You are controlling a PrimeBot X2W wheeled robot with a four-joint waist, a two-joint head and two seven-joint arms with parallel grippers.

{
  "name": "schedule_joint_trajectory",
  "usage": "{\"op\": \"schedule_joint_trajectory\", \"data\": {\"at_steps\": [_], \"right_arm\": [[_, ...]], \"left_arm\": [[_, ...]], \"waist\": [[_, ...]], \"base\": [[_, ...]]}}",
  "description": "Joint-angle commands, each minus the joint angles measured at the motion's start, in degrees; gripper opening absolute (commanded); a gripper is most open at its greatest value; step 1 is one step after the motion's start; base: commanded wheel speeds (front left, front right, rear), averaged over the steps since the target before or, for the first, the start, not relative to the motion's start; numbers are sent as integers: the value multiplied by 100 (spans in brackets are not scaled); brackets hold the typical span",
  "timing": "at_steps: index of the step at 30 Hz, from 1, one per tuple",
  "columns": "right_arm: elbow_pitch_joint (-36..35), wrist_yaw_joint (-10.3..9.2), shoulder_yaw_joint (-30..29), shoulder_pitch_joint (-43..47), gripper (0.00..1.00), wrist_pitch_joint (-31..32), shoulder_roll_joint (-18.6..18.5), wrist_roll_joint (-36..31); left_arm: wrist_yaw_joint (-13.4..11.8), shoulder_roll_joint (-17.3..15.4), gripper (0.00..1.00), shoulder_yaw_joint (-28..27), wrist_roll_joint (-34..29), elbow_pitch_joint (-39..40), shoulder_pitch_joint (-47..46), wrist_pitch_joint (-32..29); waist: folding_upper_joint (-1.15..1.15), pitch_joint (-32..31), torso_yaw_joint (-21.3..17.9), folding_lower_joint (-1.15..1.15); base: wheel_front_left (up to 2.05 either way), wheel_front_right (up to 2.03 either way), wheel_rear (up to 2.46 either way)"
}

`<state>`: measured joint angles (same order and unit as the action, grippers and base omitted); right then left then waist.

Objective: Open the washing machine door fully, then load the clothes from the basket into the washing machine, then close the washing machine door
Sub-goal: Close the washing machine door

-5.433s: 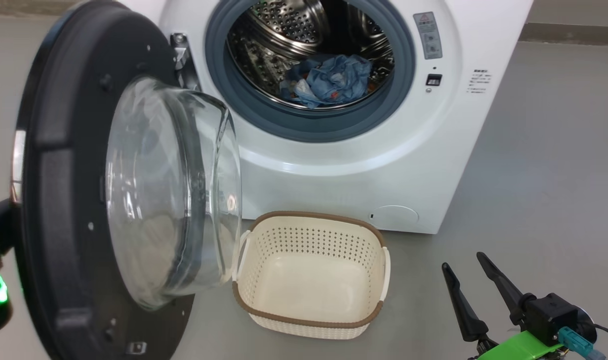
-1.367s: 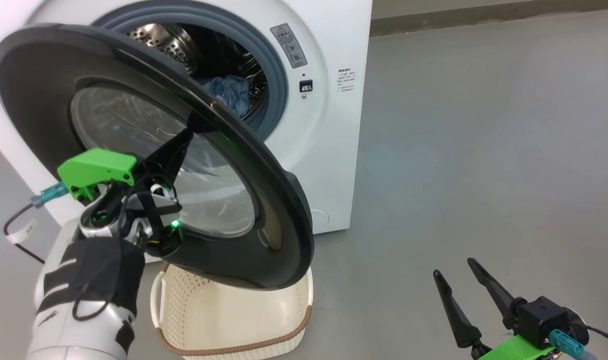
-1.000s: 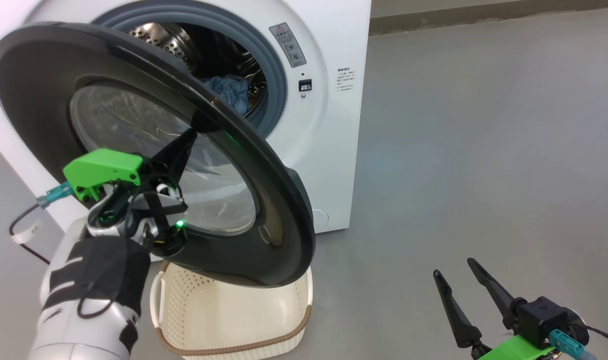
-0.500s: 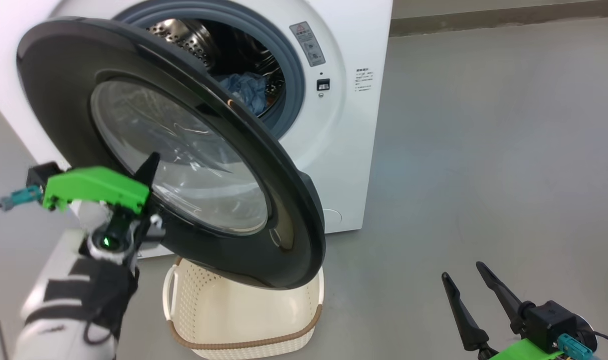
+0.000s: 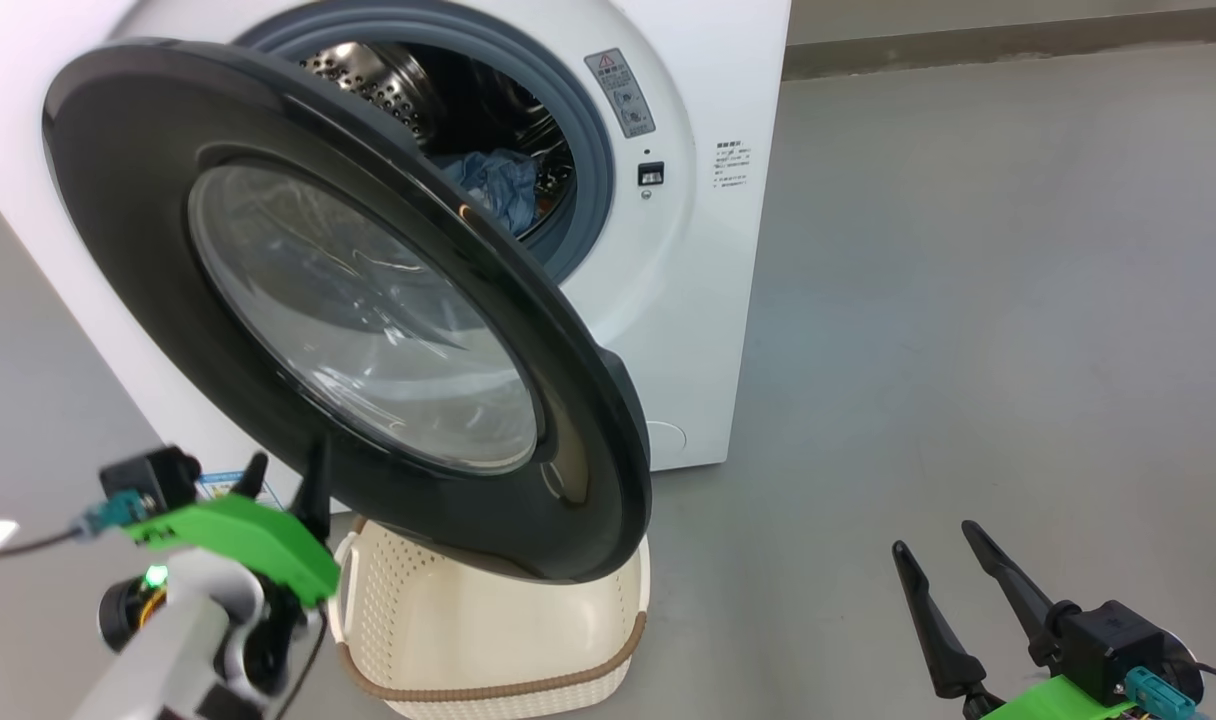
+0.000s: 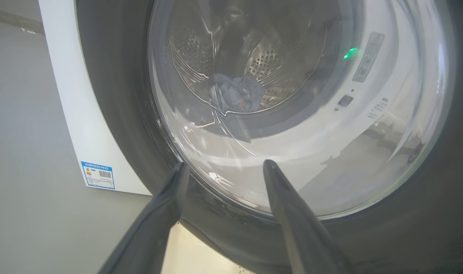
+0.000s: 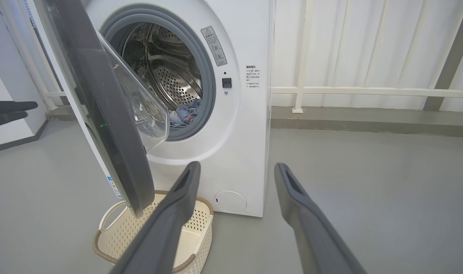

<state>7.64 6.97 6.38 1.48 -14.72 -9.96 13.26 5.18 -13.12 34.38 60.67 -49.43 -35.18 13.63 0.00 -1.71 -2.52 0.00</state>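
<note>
Black and glossy, the washing machine door (image 5: 138, 230) stands partly open, swung out from the white washing machine (image 5: 708, 300), with its lower rim hanging over the basket (image 5: 438, 590) on the grey floor (image 5: 968, 300). The clothes (image 5: 493, 185), a crumpled light blue bundle, lie inside the steel drum (image 5: 368, 65) behind the grey gasket (image 5: 593, 170); the left wrist view shows them through the door's glass window (image 6: 292, 133). The left gripper (image 5: 288, 455) sits low just beside the door's bottom edge, fingers spread apart and holding nothing; whether they touch the rim cannot be told. The right gripper (image 5: 938, 545) hangs well apart from the machine at the lower right, its fingers also spread wide and holding nothing.
</note>
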Motion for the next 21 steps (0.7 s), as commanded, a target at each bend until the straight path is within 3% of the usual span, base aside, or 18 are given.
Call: {"op": "schedule_joint_trajectory", "data": {"at_steps": [1,4,11,21], "right_arm": [[-171,52,84,-8,100,-28,-59,-41],[-190,52,50,8,100,-28,-60,-45],[-217,52,-10,-7,100,-28,-52,-72],[-235,52,-92,-7,100,-28,-35,-109]], "left_arm": [[-73,-263,100,-112,-178,196,-32,89],[-215,-396,100,-232,-634,601,217,130],[-484,-442,100,-1307,-2233,2146,1407,135],[-204,66,100,-2512,-3897,3181,2598,136]], "waist": [[0,6,-2,0],[0,34,1,0],[0,81,-23,0],[0,105,-39,0]], "base": [[0,0,0],[0,0,0],[0,0,0],[0,0,0]]}}
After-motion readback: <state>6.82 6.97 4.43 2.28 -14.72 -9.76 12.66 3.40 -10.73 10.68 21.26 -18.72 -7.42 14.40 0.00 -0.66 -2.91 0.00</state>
